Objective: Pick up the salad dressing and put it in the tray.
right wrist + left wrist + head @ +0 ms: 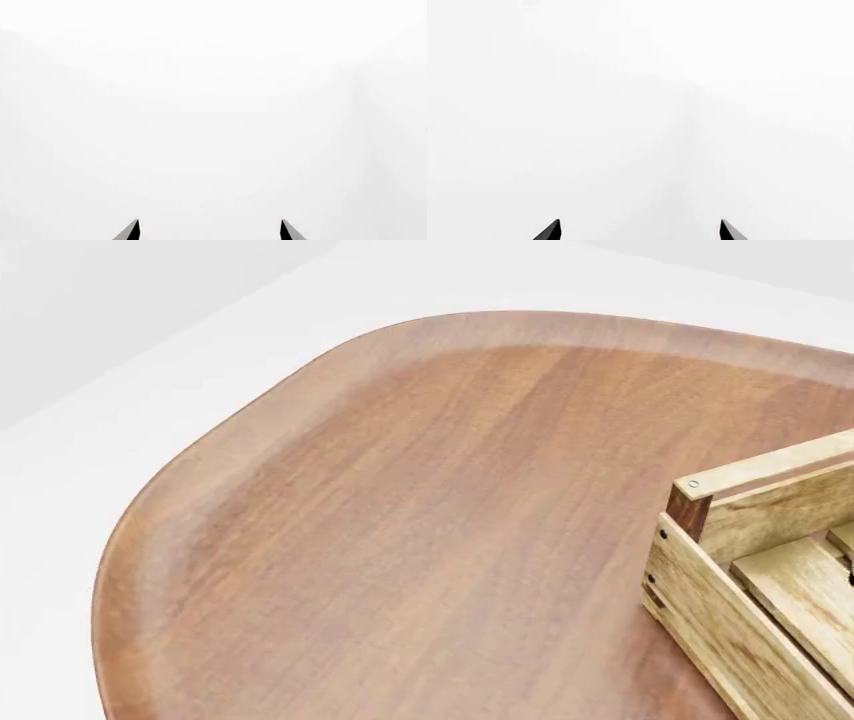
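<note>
A: Start with the grippers. What do the wrist cameras give you?

B: Little enough. The left gripper [640, 231] shows only two dark pointed fingertips [549, 232] at the edge of its view, standing well apart with nothing between them, so it is spread wide and holds nothing. The right gripper [208, 231] looks the same: two dark tips [130, 231] apart, nothing held. Both face blank white, with no object ahead

A: And from the head camera?

B: Neither arm shows there. It looks down on a broad, rounded reddish-brown wooden table [400, 540] with a raised rim. At its right side stands a pale slatted wooden tray [747, 590], like a small crate, cut off by the picture's border

A: Where is the salad dressing?

B: I cannot see it in any view. The visible corner of the tray holds no bottle, but most of its inside lies out of the picture, so I cannot tell whether the dressing is in there or elsewhere

A: So which step is this?

B: It fits either arms held clear ahead of a pick, or arms drawn clear after a drop. I would judge only that the next move calls for bringing the bottle into sight
</note>
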Tool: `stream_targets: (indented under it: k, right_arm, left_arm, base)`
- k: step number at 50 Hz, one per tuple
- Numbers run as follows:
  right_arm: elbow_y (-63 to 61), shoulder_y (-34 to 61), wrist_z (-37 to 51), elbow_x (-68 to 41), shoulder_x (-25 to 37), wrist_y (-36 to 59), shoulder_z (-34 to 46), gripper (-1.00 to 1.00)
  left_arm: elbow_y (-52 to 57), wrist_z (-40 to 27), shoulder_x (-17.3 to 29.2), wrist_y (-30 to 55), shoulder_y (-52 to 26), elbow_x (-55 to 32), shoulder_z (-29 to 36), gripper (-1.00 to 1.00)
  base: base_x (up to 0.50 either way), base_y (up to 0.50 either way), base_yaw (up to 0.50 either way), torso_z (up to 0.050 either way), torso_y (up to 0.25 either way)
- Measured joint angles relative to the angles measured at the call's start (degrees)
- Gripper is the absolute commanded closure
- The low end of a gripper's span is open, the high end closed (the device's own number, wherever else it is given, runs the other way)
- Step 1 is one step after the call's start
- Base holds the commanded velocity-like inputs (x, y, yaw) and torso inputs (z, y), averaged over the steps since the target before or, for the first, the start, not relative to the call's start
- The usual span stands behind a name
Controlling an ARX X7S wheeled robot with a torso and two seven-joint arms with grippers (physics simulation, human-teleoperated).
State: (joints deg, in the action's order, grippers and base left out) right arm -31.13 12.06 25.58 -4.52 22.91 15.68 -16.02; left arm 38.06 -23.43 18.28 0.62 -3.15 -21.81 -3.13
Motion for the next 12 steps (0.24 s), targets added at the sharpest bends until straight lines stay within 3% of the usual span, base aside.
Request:
stream_targets:
  k: [12]
  right_arm:
    - [-9.26, -7.29, 3.76, 3.22, -4.41, -17.88, -4.32, -1.00]
  left_arm:
    - [1.25, 0.42, -1.90, -9.90, 2.05, 1.28, -2.97, -1.00]
  base:
    - [0.00, 0.00, 0.00, 0.000, 0.000]
